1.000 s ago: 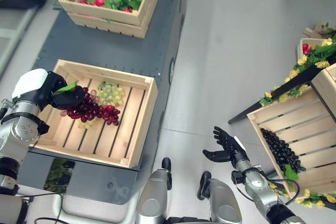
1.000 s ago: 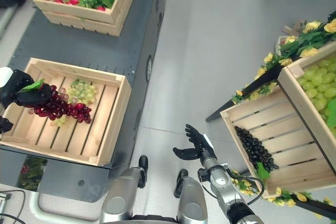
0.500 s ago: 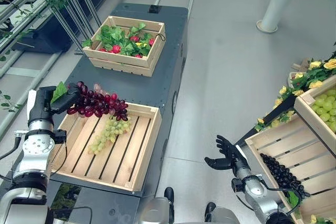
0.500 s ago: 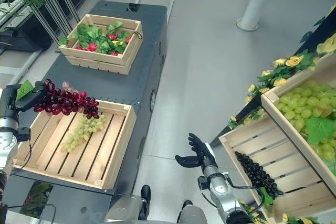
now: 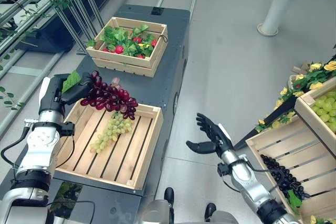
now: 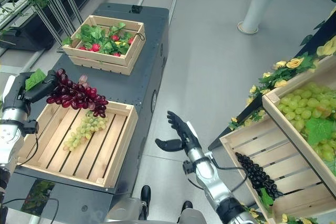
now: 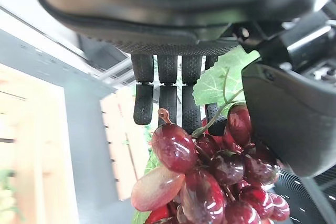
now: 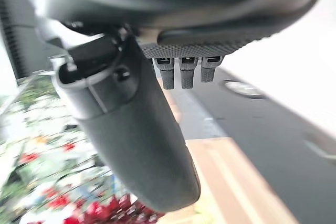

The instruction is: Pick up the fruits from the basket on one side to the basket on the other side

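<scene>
Red grapes, one bunch with a green leaf, hang from the left hand, whose fingers curl around the stem end. Just below the hand sits one wooden crate on the dark surface, holding one bunch of green grapes. Beyond it stands a second crate of leaves and red fruit. The right hand hangs over the floor, fingers spread and empty, near a slanted crate with one bunch of black grapes.

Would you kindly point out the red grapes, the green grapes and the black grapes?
red grapes (image 5: 109, 97): left eye view, middle of bunch.
green grapes (image 5: 111, 131): left eye view, mid-bunch.
black grapes (image 6: 253, 172): right eye view, middle of pile.
</scene>
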Motion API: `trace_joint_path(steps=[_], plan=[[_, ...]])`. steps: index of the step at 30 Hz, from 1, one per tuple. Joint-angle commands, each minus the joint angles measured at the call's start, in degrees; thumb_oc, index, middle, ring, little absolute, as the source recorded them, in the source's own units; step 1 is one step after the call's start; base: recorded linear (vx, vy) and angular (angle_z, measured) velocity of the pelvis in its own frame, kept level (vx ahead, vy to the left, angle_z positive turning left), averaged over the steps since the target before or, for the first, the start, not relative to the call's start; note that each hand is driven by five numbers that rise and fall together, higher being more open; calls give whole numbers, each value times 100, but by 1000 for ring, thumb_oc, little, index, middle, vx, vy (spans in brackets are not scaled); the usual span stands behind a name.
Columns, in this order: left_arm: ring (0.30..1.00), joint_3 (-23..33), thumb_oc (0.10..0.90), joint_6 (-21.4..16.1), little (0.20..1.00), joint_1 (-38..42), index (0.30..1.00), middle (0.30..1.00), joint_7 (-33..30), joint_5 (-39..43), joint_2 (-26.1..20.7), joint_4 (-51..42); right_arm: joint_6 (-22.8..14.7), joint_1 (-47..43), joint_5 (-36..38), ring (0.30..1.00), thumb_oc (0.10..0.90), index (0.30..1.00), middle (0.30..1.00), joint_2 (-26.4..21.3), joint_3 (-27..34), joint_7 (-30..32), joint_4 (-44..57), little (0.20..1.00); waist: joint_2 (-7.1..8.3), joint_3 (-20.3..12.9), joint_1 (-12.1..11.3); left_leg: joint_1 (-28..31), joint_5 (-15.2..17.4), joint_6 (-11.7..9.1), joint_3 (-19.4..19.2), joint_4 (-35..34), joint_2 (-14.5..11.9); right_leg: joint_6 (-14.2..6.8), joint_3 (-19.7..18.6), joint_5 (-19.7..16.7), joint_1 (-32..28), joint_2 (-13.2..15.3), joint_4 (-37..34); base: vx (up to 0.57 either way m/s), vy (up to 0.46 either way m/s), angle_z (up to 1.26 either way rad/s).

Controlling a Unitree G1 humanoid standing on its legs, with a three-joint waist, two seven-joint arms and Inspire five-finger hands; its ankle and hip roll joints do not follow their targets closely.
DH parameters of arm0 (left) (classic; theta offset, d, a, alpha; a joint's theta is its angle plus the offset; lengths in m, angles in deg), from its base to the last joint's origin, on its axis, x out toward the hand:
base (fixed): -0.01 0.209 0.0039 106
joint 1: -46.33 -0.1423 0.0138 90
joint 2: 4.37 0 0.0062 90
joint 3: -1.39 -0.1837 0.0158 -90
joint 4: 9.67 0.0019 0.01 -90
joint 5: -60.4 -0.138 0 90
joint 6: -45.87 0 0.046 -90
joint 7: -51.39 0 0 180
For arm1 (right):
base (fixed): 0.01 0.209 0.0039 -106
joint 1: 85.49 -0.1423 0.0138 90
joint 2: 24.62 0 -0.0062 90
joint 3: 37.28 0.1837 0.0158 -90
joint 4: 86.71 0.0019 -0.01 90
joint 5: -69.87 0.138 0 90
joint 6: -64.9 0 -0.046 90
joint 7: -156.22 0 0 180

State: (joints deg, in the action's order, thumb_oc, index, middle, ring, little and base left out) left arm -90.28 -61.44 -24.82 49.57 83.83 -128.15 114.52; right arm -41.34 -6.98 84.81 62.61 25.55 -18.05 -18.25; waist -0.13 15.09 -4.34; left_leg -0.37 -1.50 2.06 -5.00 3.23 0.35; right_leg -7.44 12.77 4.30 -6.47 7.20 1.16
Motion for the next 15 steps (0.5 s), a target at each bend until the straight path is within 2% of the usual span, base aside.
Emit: trace_joint_path(steps=[1,9,13,15], plan=[[300,-189,400,-625,300,1283,300,300,15,634,-76,0,-332,-637,-118,900,800,900,900,-106,-132,231,534,900,-423,-812,-134,591,467,-24,618,-597,408,219,8,-162,209,-164,52,-18,-92,1],[300,-877,400,-214,300,2264,300,300,280,1181,265,48,174,-1624,413,900,800,900,900,201,-303,182,571,900,-384,-1031,-230,545,287,-99,860,-823,431,285,154,-296,46,-245,-335,-9,-91,6],[300,-1069,400,-45,300,2461,300,300,327,1244,502,-191,332,-1985,369,900,800,900,900,444,-370,290,483,900,-360,-1098,-271,548,278,-111,864,-823,428,329,175,-330,-16,-267,-450,23,-60,2],[300,-1159,400,-52,300,2536,300,300,397,1195,604,-330,484,-2169,581,900,800,900,900,544,-405,250,443,900,-344,-1131,-293,548,270,-126,868,-823,421,350,190,-357,-57,-277,-526,32,-56,1]])
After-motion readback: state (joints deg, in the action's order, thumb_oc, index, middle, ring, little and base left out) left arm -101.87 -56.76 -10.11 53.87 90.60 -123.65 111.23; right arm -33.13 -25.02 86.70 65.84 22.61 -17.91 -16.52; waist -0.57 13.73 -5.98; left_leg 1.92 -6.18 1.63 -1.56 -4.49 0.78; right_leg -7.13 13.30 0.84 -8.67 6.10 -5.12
